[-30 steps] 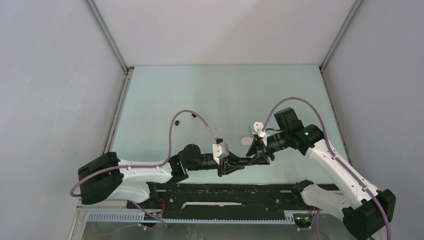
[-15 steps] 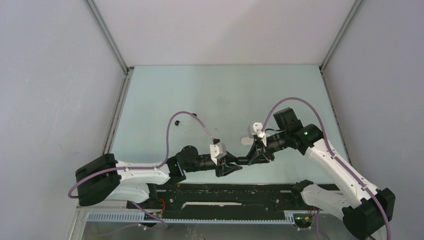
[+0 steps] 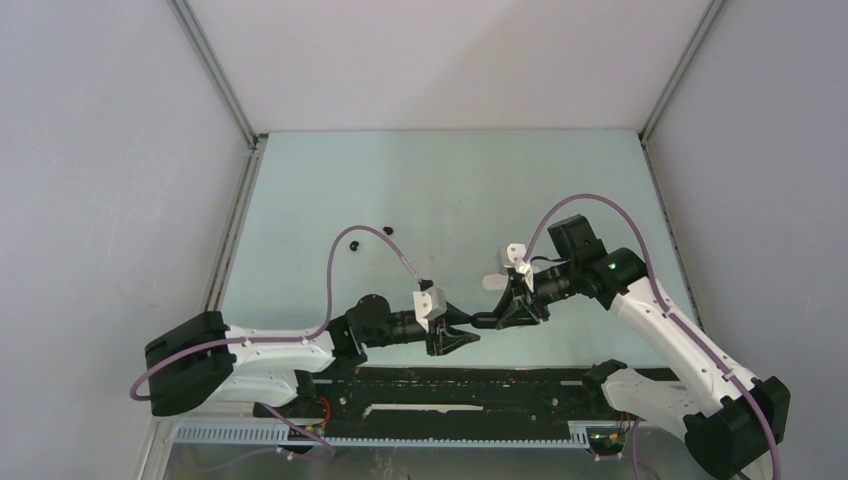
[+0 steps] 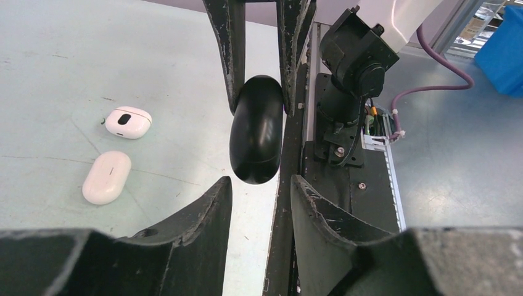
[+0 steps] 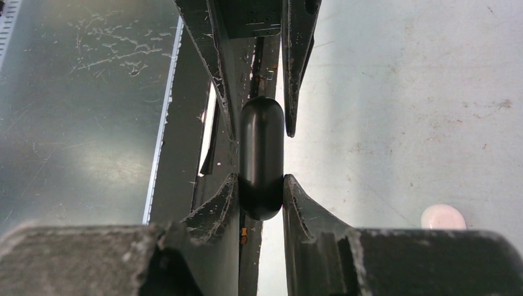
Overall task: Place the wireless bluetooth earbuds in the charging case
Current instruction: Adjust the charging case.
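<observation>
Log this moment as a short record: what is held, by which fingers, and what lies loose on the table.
held item: black charging case, closed, off the table
right gripper: fingers clamped on the case's sides
left gripper: fingers apart at the case's other end, no clear contact
loose on table: two white cases, side by side; two black earbuds, far left

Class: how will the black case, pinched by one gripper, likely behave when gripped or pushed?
The black case looks glossy and rounded, so it may slip from the right gripper. Probably rigid: no dent shows where it is pinched. Set down, its pill shape might roll.
</observation>
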